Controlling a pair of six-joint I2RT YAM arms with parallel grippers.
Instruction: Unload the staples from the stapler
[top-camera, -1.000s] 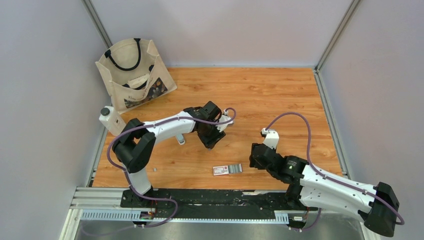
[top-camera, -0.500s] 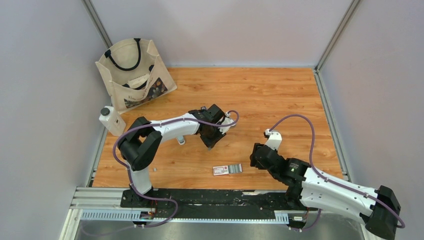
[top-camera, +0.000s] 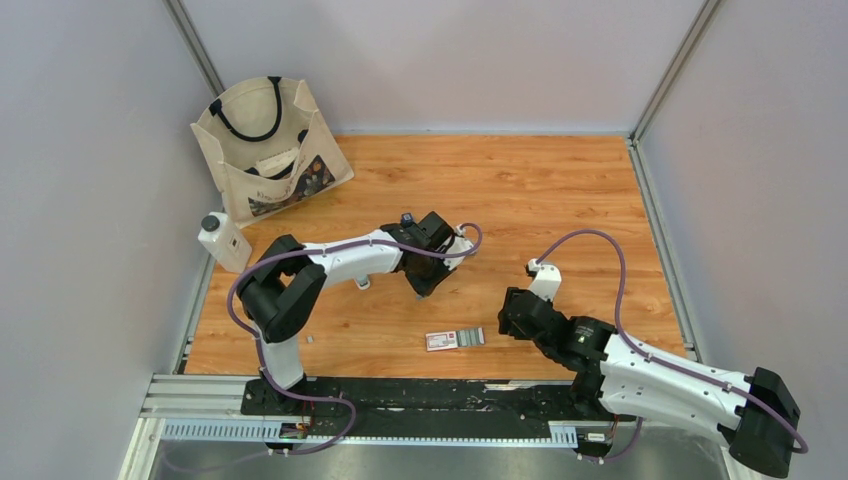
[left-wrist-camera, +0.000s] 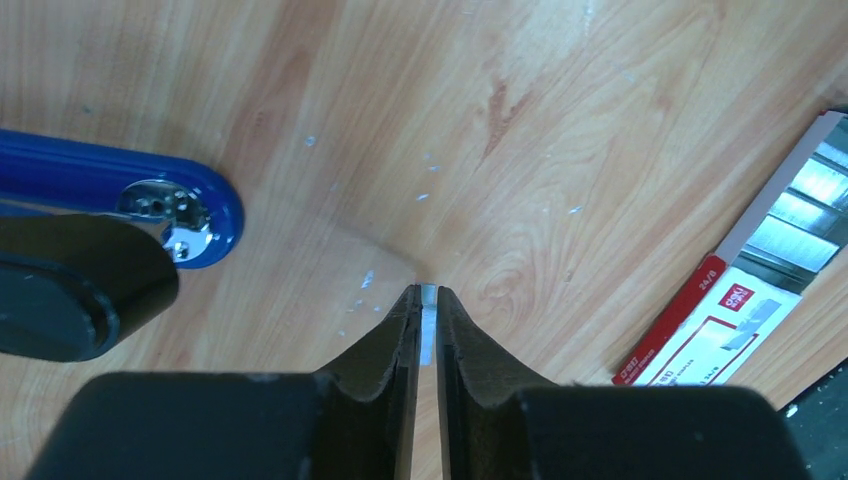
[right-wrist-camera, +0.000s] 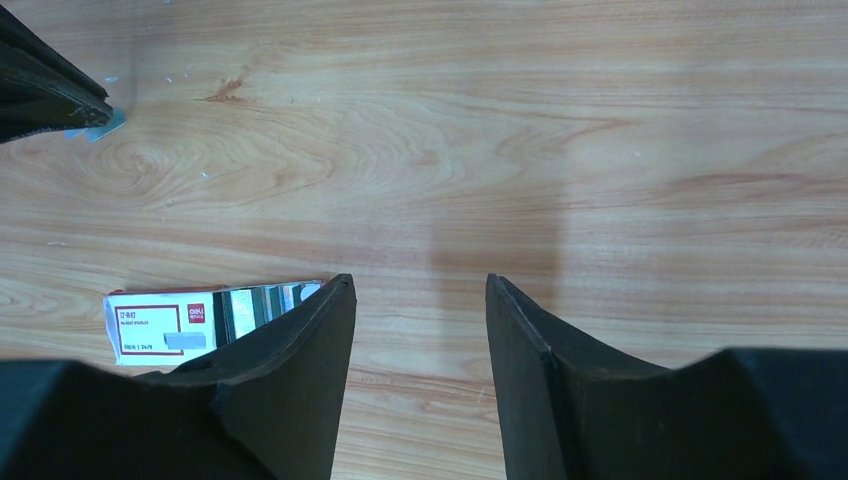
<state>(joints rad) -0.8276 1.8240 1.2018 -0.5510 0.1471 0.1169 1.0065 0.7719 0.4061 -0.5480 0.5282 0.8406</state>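
In the left wrist view my left gripper (left-wrist-camera: 428, 296) is shut on a thin silvery strip of staples (left-wrist-camera: 428, 325), with the tips down at the wooden tabletop. The blue stapler (left-wrist-camera: 130, 190) lies just left of it, its metal nose showing. From above, the left gripper (top-camera: 425, 283) is at the table's middle and covers the stapler. The right wrist view shows those shut fingertips (right-wrist-camera: 55, 95) with the strip (right-wrist-camera: 105, 124) at top left. My right gripper (right-wrist-camera: 420, 292) stands open and holds nothing, just right of the box.
A small red-and-white staple box (top-camera: 441, 340), with its tray of silvery strips (top-camera: 473, 336) pulled out, lies near the front edge. A cloth tote bag (top-camera: 270, 145) and a white bottle (top-camera: 222, 240) stand at the back left. A tiny grey piece (top-camera: 310, 339) lies front left.
The left gripper has shut on the strip of staples and edged slightly to the right. The right arm has barely shifted and stays open.
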